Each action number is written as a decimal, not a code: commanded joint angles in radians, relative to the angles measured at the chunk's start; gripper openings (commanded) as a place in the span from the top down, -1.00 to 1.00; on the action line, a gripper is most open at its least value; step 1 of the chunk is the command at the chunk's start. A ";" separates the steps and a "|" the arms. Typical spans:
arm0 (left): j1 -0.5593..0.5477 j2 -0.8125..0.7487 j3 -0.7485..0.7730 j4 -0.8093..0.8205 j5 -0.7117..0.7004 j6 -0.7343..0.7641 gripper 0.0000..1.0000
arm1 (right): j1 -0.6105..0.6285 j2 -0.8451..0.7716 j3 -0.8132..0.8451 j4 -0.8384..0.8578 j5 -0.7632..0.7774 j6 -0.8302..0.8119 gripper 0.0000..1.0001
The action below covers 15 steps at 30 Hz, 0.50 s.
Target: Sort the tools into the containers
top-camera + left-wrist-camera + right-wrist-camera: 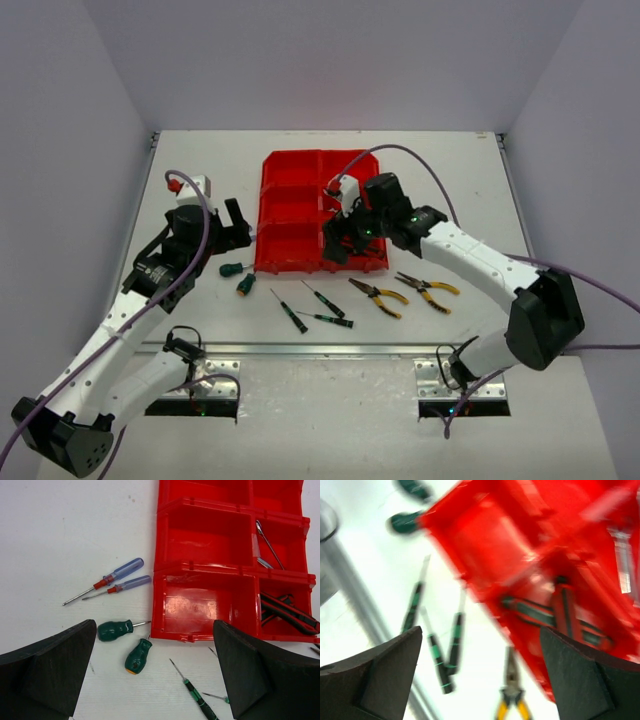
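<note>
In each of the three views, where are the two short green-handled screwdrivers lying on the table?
Top external: left of centre, the short green screwdrivers lie beside the near left corner of the red bin.
Left wrist: lower middle, beside that same corner.
Right wrist: top left, blurred, beside the bin.
Shared landmark: the red bin's near left corner.

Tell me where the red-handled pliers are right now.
In the left wrist view, the red-handled pliers lie in the red bin, near right compartment.

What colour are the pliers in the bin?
The pliers are red and black; the left wrist view shows them best.
</note>
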 commanded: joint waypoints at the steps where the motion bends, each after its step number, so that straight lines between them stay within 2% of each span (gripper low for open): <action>1: 0.003 -0.003 0.011 0.032 -0.012 0.001 -1.00 | 0.123 0.018 0.044 -0.154 0.147 0.025 -0.69; 4: 0.005 -0.008 0.010 0.030 -0.020 0.001 -1.00 | 0.217 0.076 0.037 -0.199 0.227 0.051 -0.44; 7: 0.005 -0.011 0.011 0.030 -0.023 0.000 -1.00 | 0.311 0.143 0.013 -0.196 0.313 0.085 -0.28; 15: 0.005 -0.005 0.009 0.029 -0.018 0.001 -1.00 | 0.378 0.271 -0.006 -0.119 0.326 0.130 -0.08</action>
